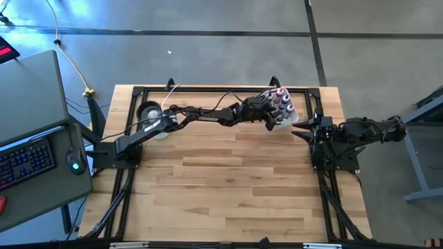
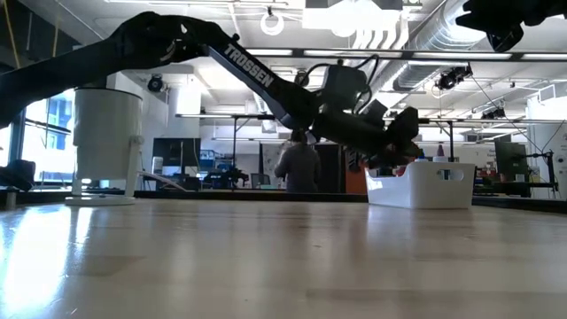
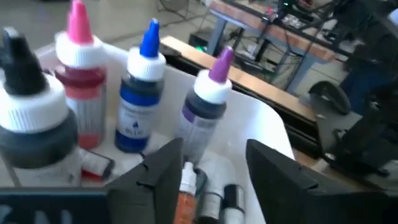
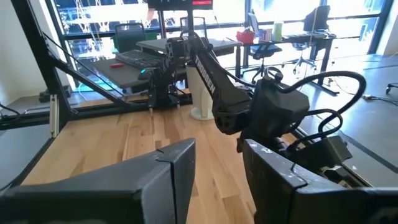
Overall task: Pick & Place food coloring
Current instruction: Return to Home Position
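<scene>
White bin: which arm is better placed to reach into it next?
Left. The left pincer hovers open over the white bin, food coloring bottles just ahead. The right pincer sits folded back at its base.

Light wooden table [image 1: 228, 187] in a black frame

From the tabletop's centre in the high view, a white bin [image 2: 416, 190] sits at about 2 o'clock near the far edge. A round cup with a dark ring [image 1: 147, 111] sits at about 10 o'clock. The left arm's base [image 1: 111, 149] stands at 9 o'clock and the right arm's base [image 1: 333, 149] at 3 o'clock.
</scene>
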You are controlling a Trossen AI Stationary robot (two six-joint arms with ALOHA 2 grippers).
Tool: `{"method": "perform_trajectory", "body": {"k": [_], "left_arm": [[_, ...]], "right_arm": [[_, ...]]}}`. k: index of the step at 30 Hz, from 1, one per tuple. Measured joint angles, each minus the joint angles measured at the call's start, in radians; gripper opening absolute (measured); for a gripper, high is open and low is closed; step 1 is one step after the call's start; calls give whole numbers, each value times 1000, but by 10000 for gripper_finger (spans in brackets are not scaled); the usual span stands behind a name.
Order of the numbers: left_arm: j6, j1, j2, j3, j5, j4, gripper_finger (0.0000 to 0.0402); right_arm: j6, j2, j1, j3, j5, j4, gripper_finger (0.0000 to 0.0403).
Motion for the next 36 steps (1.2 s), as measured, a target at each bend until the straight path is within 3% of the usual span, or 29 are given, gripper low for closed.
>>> {"method": "perform_trajectory", "body": {"k": [5, 8, 11, 15, 21, 30, 33, 36], "left_arm": [[-43, 7, -80, -2, 178, -148, 189], [10, 11, -226, -2, 253, -416, 182], [77, 9, -379, 3, 253, -708, 175], [156, -47, -533, -3, 83, -1020, 172], [213, -186, -764, -2, -104, -1333, 172], [-42, -459, -962, -4, -544, -1793, 172], [-99, -572, -1000, -6, -626, -1897, 172], [-97, -686, -1079, -49, -653, -1881, 172]], "right_arm": [[2, -1, 0, 0, -4, -19, 128], [0, -2, 0, 0, -4, -52, 128], [7, -2, 0, 0, -5, -91, 128], [7, -5, 0, 0, -13, -91, 128], [0, -8, 0, 0, -38, -90, 128], [-28, -30, 0, -139, -61, 148, 128], [-20, -33, 0, -161, -93, 165, 128], [-19, -35, 0, -186, -110, 227, 128]]}}
